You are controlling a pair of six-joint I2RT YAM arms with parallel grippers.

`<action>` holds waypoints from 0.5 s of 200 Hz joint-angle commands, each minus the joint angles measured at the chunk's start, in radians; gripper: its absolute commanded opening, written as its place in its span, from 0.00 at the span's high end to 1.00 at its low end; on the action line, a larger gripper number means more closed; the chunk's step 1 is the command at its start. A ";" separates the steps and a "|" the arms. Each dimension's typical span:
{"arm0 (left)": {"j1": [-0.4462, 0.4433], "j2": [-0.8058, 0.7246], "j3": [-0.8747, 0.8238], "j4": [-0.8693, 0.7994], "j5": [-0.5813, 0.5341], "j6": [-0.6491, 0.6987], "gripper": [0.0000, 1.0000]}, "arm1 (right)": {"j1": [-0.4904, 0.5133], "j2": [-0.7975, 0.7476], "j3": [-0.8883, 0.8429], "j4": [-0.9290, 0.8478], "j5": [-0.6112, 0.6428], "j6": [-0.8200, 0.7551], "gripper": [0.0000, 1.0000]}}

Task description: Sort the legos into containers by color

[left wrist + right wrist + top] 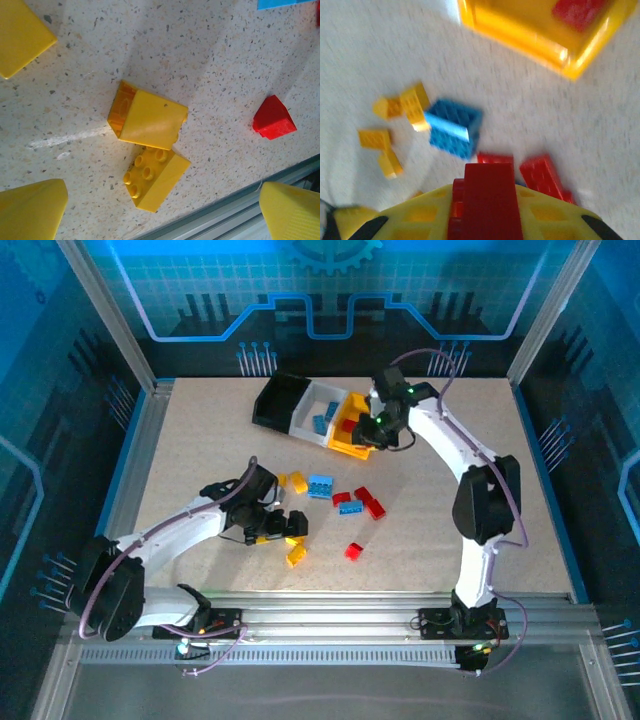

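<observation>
Speckled table (450,520), right tool (378,432) clenching red lego (487,197), left tool (162,212) released above yellow legos (150,120)

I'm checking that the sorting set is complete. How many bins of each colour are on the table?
black bin: 1
white bin: 1
yellow bin: 1
Total: 3 bins, joined in a row

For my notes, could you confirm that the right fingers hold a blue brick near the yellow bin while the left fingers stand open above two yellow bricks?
Not blue: the right wrist view shows the right fingers shut on a red brick. The rest stands.
</observation>
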 commanded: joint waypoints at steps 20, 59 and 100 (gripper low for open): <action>-0.006 -0.055 0.007 -0.077 -0.047 -0.008 0.01 | -0.061 0.182 0.205 0.073 -0.010 0.124 0.78; -0.005 -0.069 0.021 -0.103 -0.082 -0.016 0.01 | -0.092 0.340 0.412 0.038 0.001 0.167 0.78; 0.000 -0.056 0.039 -0.117 -0.108 -0.013 0.01 | -0.100 0.485 0.581 -0.013 -0.009 0.179 0.78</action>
